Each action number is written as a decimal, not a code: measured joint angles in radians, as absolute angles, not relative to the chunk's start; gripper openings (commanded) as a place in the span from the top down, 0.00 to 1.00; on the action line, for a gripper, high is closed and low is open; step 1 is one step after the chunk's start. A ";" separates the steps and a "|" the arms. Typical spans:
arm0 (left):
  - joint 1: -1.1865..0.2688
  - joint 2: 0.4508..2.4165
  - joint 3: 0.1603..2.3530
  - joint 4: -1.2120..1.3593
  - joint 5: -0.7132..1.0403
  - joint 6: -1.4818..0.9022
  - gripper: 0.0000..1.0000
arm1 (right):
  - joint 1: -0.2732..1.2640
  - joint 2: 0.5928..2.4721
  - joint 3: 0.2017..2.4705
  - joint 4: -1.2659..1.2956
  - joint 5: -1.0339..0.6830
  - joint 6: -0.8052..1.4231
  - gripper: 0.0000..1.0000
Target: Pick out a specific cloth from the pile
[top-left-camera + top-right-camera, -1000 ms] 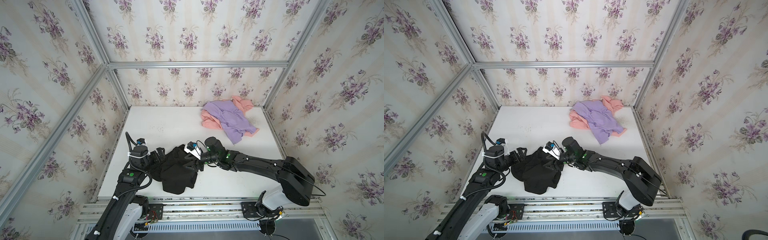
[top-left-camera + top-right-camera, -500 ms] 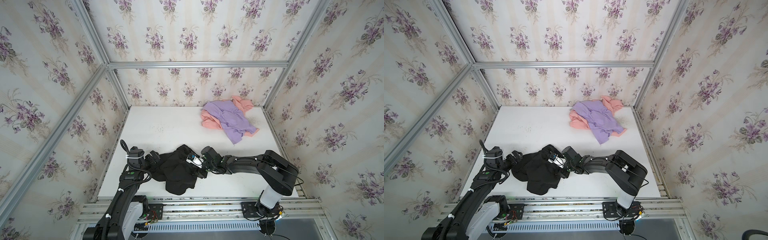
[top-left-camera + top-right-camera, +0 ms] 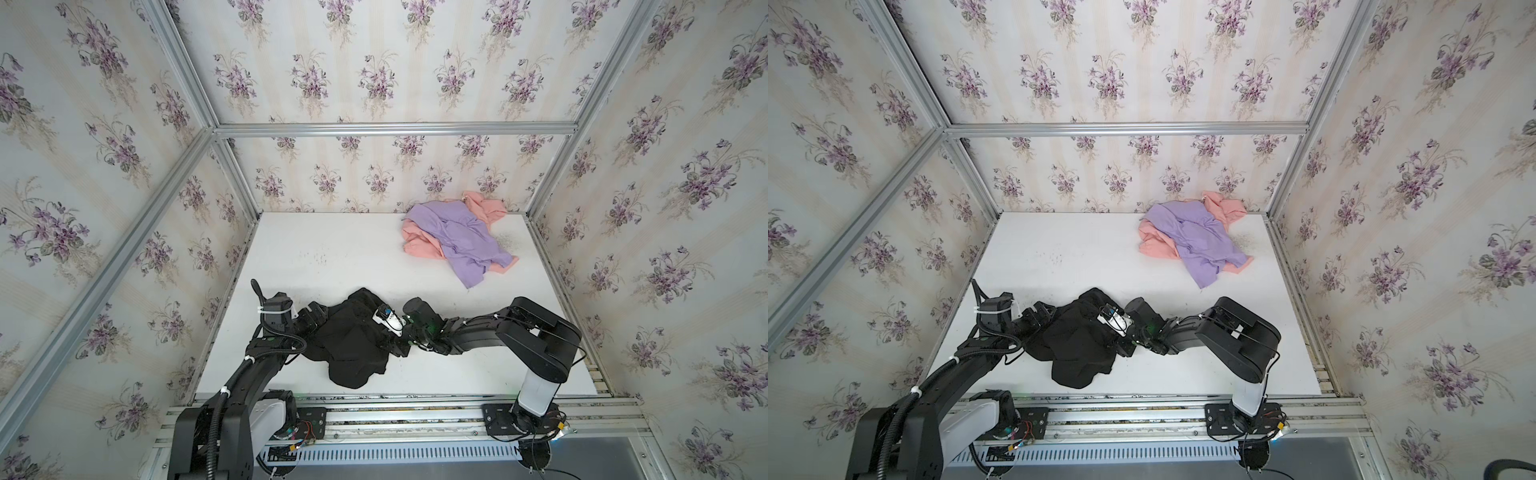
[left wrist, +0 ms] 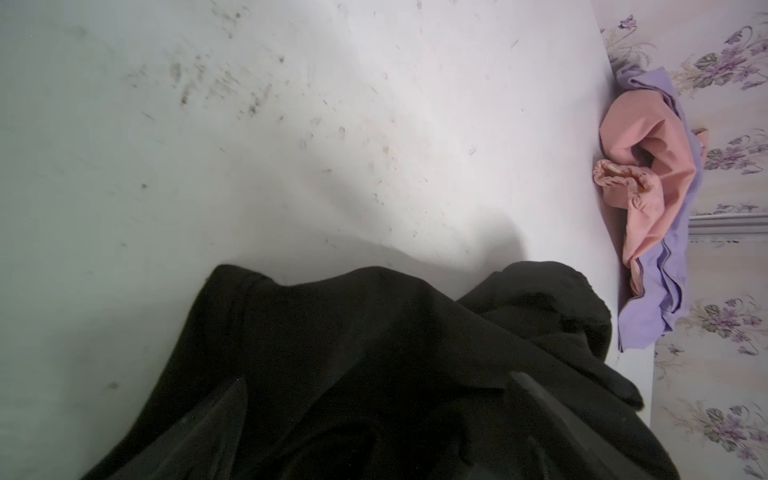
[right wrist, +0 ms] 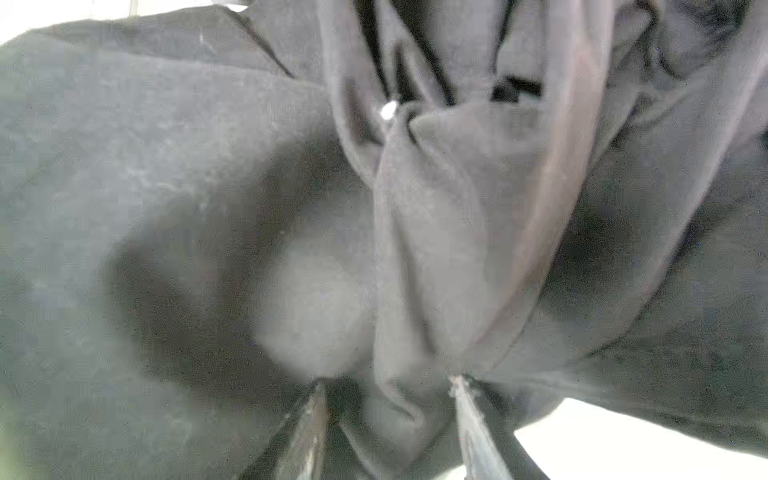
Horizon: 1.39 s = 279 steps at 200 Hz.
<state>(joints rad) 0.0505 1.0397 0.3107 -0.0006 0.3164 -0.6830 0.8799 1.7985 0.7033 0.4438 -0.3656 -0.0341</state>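
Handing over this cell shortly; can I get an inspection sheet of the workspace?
Surface: white tabletop, faint dark specks.
Job's things: black soft fabric garment crumpled near the front, apart from lilac-purple garment lying over salmon-pink garment at the far right.
Clutter: nothing seen.
Hands: left hand open at the black garment's edge; right hand half open around a black fold.
Cables: black cable looped along left arm.
Surroundings: floral-papered walls, aluminium frame.
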 measured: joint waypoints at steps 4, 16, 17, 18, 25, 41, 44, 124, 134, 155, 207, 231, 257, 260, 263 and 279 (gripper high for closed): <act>0.050 1.039 0.304 0.011 0.325 -0.686 0.01 | 0.880 1.798 0.703 0.444 -0.365 -0.034 0.47; 0.047 1.032 0.282 0.042 0.350 -0.694 0.01 | 0.880 1.798 0.696 0.456 -0.362 -0.033 0.47; 0.047 1.031 0.279 0.045 0.352 -0.694 0.01 | 0.880 1.798 0.696 0.457 -0.362 -0.033 0.47; 0.046 1.031 0.278 0.046 0.353 -0.695 0.01 | 0.879 1.798 0.696 0.458 -0.362 -0.032 0.47; 0.045 1.027 0.265 0.063 0.369 -0.702 0.01 | 0.880 1.798 0.691 0.466 -0.361 -0.030 0.47; 0.039 1.021 0.231 0.123 0.402 -0.722 0.01 | 0.879 1.798 0.683 0.482 -0.358 -0.024 0.47; 0.038 1.021 0.226 0.136 0.410 -0.727 0.01 | 0.879 1.798 0.682 0.485 -0.356 -0.023 0.48; -0.060 1.027 0.132 0.406 0.533 -0.880 0.01 | 0.861 1.807 0.644 0.581 -0.332 0.028 0.49; -0.096 1.026 0.131 0.428 0.532 -0.899 0.00 | 0.855 1.810 0.639 0.597 -0.332 0.038 0.49; -0.156 1.031 0.132 0.475 0.529 -0.928 0.01 | 0.849 1.815 0.638 0.614 -0.330 0.058 0.49; -0.176 1.023 0.132 0.508 0.520 -0.952 0.00 | 0.831 1.798 0.614 0.630 -0.328 0.089 0.48; -0.168 0.982 0.152 0.444 0.493 -0.933 0.00 | 0.817 1.757 0.597 0.597 -0.308 0.089 0.40; -0.156 0.917 0.192 0.332 0.437 -0.886 0.00 | 0.814 1.695 0.586 0.563 -0.305 0.076 0.32; -0.154 0.909 0.196 0.320 0.429 -0.880 0.00 | 0.814 1.689 0.585 0.559 -0.306 0.074 0.31; -0.153 0.900 0.199 0.308 0.420 -0.875 0.00 | 0.813 1.682 0.582 0.559 -0.306 0.070 0.30; -0.145 0.855 0.215 0.245 0.379 -0.853 0.00 | 0.811 1.642 0.576 0.544 -0.307 0.067 0.28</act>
<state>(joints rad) -0.1452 0.8547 0.2146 0.2447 0.3790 -0.8528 0.8112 1.6421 0.5758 0.5442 -0.3073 0.0669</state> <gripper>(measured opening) 0.996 0.708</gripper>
